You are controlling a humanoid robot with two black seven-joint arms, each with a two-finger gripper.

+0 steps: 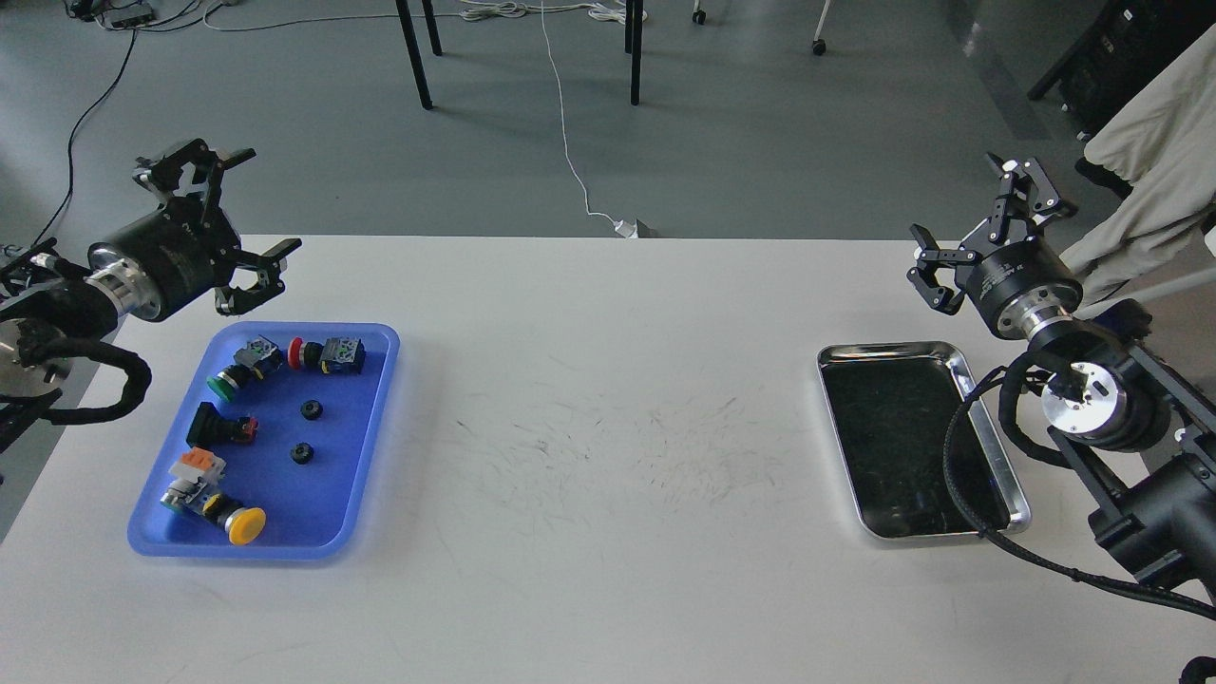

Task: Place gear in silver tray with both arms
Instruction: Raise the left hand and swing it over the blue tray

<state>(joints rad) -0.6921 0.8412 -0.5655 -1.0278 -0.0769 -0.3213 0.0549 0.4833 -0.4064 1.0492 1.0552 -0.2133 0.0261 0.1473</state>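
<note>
Two small black gears lie in the blue tray (361, 456) on the left of the table: one gear (311, 409) near its middle, the other gear (302, 453) just below it. The silver tray (988, 446) rests on the right side, its dark bottom bare. My left gripper (239, 214) hovers open above the blue tray's far left corner, holding nothing. My right gripper (978, 226) is open above the table edge behind the silver tray, also with nothing in it.
The blue tray also holds several push-button switches with green (220, 384), red (296, 353) and yellow (246, 524) caps. A black cable (959, 456) from my right arm loops over the silver tray's right rim. Chair legs and cords stand on the floor beyond the table.
</note>
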